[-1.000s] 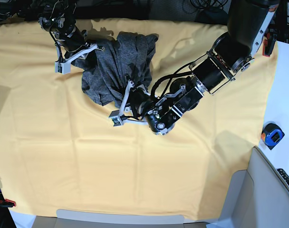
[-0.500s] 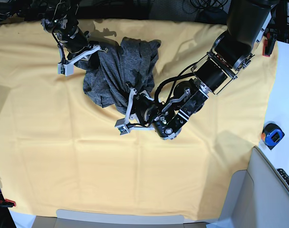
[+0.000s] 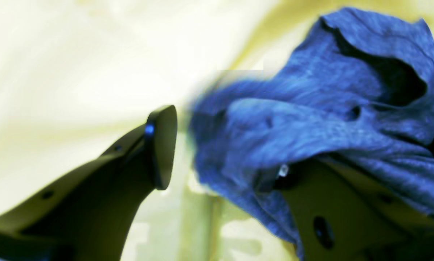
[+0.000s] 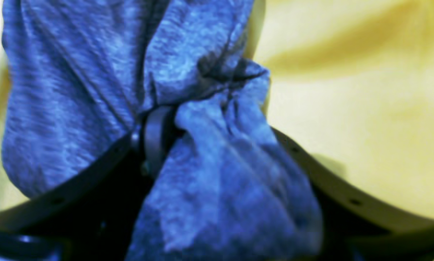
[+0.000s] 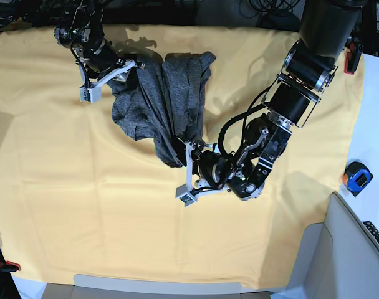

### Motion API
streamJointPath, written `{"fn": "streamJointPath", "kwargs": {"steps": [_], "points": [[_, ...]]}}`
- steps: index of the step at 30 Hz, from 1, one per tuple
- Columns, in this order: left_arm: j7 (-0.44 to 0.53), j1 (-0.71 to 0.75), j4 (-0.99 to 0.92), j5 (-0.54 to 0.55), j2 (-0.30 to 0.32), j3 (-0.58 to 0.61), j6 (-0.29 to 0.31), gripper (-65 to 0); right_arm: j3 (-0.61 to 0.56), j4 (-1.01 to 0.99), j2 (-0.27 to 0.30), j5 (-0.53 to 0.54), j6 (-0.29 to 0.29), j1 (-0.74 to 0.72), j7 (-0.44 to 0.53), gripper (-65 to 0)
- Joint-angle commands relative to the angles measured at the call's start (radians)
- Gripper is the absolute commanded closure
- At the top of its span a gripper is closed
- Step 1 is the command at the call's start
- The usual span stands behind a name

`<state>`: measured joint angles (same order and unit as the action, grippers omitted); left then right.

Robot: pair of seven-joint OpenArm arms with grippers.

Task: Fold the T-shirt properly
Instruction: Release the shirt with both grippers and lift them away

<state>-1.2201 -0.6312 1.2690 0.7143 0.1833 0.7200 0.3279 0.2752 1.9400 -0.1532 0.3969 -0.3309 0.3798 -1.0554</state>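
Note:
The heather-grey T-shirt [image 5: 158,93] lies bunched at the upper middle of the yellow sheet [image 5: 83,205], stretched into a strip between both grippers. My left gripper [image 5: 187,173] is open at the shirt's lower end. In the left wrist view [image 3: 224,159] the shirt [image 3: 311,119] drapes over one finger, and the other pad [image 3: 162,145] stands bare. My right gripper [image 5: 110,79] is at the shirt's upper left edge. In the right wrist view [image 4: 217,145] its jaws stand wide apart with a wad of shirt [image 4: 75,90] bunched between them, which hides one fingertip.
A blue and orange tape measure [image 5: 358,176] lies on the white surface at the right. A grey panel [image 5: 339,249] stands at the lower right corner, with a dark remote [image 5: 374,233] beside it. A red clamp [image 5: 9,266] sits at the lower left.
My left gripper has moved down and right, dragging the shirt's lower end with it. The right gripper has shifted slightly down and right. The shirt is more stretched out.

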Motion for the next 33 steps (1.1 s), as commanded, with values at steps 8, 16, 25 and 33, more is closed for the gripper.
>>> {"fn": "streamJointPath", "kwargs": {"steps": [8, 16, 25, 33], "points": [[-0.050, -0.029, 0.105, 0.003, 0.026, -0.015, -0.002, -31.2, -0.001, 0.042, 0.011, 0.004, -0.004, -0.045, -0.010, -27.6], [-0.059, -0.002, 0.169, 0.000, 0.052, -0.015, -0.002, -31.3, -0.004, 0.042, 0.010, 0.004, -0.004, -0.078, -0.010, -27.7], [-0.060, -0.002, 0.169, 0.000, 0.091, -0.013, -0.002, -31.3, -0.004, 0.074, 0.014, 0.003, -0.004, -0.080, -0.010, -28.0], [-0.073, 0.015, 0.292, 0.001, 0.181, -0.024, -0.005, -31.4, -0.001, 0.091, 0.036, 0.003, -0.004, -0.098, -0.010, -28.0]]}}
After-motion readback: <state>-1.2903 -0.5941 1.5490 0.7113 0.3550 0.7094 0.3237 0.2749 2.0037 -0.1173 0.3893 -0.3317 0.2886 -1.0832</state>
